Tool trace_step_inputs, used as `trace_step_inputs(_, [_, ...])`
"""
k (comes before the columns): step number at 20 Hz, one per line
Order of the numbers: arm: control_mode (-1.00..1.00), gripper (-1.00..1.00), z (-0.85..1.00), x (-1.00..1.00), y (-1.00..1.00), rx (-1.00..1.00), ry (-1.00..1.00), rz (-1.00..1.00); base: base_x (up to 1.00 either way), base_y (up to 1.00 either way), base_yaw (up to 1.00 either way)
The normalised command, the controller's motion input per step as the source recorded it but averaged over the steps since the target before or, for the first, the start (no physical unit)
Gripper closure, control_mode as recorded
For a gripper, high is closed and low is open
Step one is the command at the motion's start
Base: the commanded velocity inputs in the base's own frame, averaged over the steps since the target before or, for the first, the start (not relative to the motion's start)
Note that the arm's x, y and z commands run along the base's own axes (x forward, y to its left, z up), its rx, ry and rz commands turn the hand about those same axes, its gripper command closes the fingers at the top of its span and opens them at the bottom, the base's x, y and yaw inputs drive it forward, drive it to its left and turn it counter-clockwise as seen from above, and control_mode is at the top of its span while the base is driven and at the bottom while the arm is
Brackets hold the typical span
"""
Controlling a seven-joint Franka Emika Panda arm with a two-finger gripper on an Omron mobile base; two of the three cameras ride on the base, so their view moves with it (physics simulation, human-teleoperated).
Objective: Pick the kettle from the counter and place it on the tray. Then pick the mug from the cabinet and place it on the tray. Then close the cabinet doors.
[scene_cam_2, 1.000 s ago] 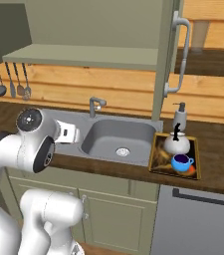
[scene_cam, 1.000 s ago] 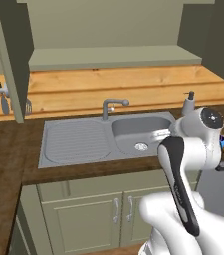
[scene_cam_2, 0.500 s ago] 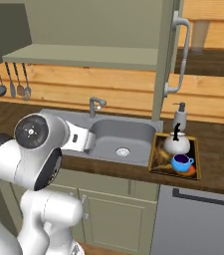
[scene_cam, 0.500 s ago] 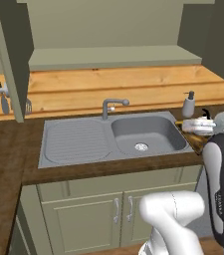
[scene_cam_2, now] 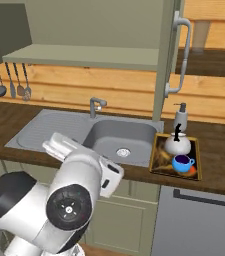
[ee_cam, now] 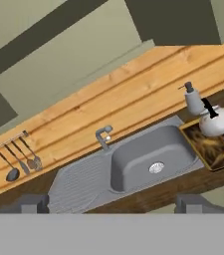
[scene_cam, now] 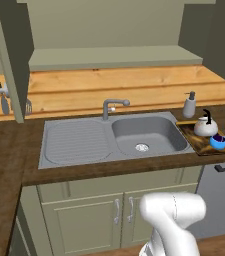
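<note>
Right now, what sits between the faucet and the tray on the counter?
The sink basin lies between the faucet and the tray, seen in the left base view.

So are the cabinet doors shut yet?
No, open: the right cabinet door stands swung out edge-on, and the inner shelf is exposed.

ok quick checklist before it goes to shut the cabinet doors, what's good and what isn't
1. Kettle on the tray: ok, upright at the back.
2. Mug on the tray: ok, in front of the kettle.
3. Gripper free: ok, open and holding nothing.
4. Cabinet shelf: ok, nothing seen on it.
5. Cabinet doors shut: not ok, the right door and left door both stand open.
6. Gripper lined up with a door handle: not ok, it points at the sink.
</note>
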Motion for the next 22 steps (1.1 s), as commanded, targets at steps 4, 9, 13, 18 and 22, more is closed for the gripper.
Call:
trace_step_inputs(4, [-1.0, -1.0, -0.22, -0.38, -0.65, 0.29, -0.31, -0.1, 0.0, 0.0, 0.0])
trace_step_inputs(9, [-1.0, -1.0, 0.0, 0.27, -0.69, 0.2, -0.11, -0.01, 0.0, 0.0, 0.0])
trace_step_inputs(13, [-1.0, -1.0, 0.0, 0.44, -0.78, 0.16, -0.02, 0.0, 0.0, 0.0, 0.0])
trace_step_inputs(18, [-1.0, -1.0, 0.01, 0.64, -0.75, 0.14, 0.0, 0.0, 0.0, 0.0, 0.0])
trace_step_inputs(22, [-1.0, -1.0, 0.12, 0.78, -0.57, 0.12, 0.03, 0.0, 0.0, 0.0, 0.0])
